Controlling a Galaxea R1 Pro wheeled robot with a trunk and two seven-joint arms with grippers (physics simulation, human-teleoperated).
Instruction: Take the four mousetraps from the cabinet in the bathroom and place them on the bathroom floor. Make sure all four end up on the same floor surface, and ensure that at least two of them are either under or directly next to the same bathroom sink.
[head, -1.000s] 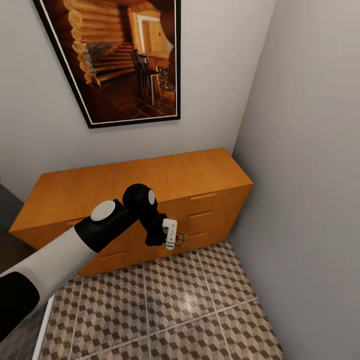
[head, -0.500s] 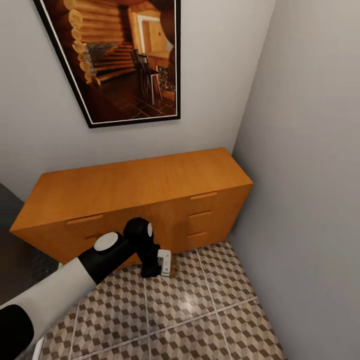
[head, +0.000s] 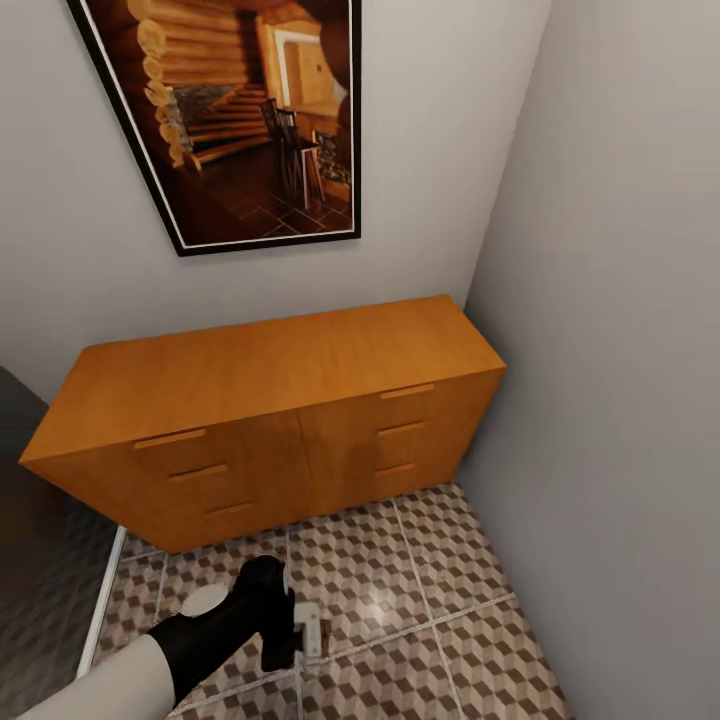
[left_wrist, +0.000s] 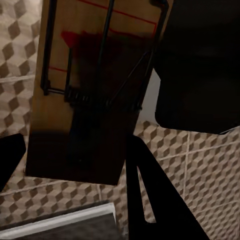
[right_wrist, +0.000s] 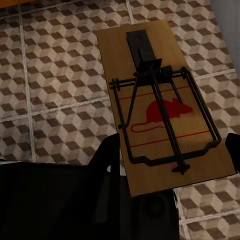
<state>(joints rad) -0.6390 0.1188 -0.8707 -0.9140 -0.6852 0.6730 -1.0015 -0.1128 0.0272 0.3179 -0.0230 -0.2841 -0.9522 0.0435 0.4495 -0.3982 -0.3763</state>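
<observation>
The left arm reaches low over the bathroom floor (head: 400, 590), in front of the cabinet (head: 270, 400). Its pincer (head: 310, 632) is clamped on a mousetrap (head: 324, 630), of which just a tan sliver shows beside the white fingers in the head view. From the left wrist camera the mousetrap (left_wrist: 95, 85) hangs close above the cube-pattern tiles, its wire parts and red mark facing the lens, the dark fingers (left_wrist: 195, 80) alongside it.

The right wrist camera shows a second mousetrap (right_wrist: 162, 107), red mouse mark up, over the same tiles; whether the right pincer grips it or stands apart, I cannot tell.

All six cabinet drawers are closed, so their contents are hidden. A framed picture (head: 240, 120) hangs on the wall above.
</observation>
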